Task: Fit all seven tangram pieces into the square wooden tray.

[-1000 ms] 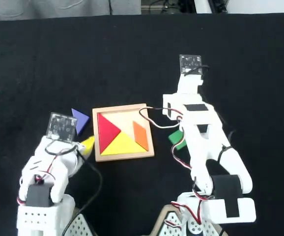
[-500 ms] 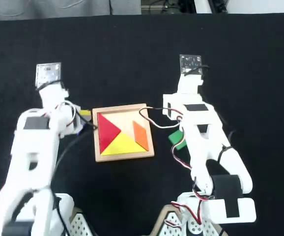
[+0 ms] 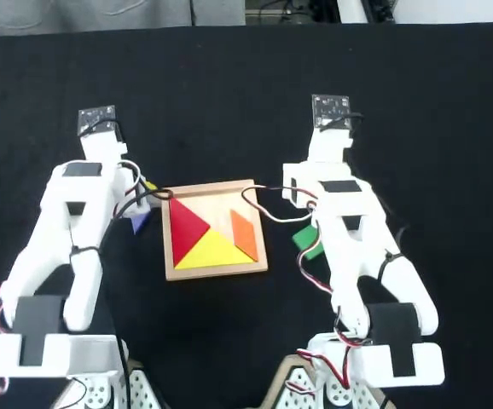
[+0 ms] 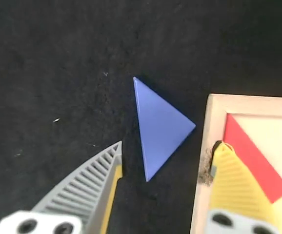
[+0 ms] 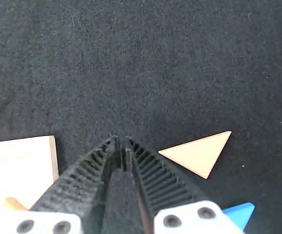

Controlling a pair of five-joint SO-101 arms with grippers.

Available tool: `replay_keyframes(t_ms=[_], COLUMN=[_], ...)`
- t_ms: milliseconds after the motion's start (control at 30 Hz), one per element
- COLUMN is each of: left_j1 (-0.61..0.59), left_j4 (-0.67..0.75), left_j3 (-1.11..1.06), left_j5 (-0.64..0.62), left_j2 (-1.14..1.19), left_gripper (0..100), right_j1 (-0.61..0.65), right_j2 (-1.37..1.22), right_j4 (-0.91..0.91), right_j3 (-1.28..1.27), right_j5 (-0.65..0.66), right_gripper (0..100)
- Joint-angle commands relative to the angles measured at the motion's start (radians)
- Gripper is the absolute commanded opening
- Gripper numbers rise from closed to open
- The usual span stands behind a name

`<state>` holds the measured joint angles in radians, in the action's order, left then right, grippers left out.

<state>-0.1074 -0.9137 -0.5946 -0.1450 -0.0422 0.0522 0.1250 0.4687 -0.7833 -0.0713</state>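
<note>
Nearest the bases, the green piece lies on the black cloth just beside the right edge of the square wooden tray, half tucked under the right arm. The tray sits between the two arms and holds three pieces laid flat: a red triangle, a yellow triangle and an orange parallelogram. Its pale far part is bare, presumably kept for the four pieces outside. Just off its left rim lies the blue triangle, and the left gripper hangs above it with jaws spread wide, one finger over the cloth and the other over the tray's edge. That looks like a line-up for a pick, with nothing gripped. The yellow on its fingers I take for padding, not a piece, though the view is too close to be sure. The left arm stretches forward from its base and bends inward at the wrist, pointing down. The right arm reaches forward along the tray's right side. The right gripper is closed tight on nothing, parked over cloth by the tray's corner, with a cream triangle and a light-blue piece near it.
</note>
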Motion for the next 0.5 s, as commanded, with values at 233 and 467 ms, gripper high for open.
replay_keyframes(t_ms=[233, 467], left_j1=[-0.070, -0.050], left_j4=[0.118, 0.124], left_j3=[0.054, 0.056], left_j5=[-0.005, -0.005], left_j2=[0.063, 0.071], left_gripper=[29, 29], right_j1=[-0.006, -0.005], right_j2=[0.047, 0.047], right_j4=[-0.014, -0.014], right_j3=[0.005, 0.005], right_j5=[0.006, 0.006], right_gripper=[1.5, 1.5])
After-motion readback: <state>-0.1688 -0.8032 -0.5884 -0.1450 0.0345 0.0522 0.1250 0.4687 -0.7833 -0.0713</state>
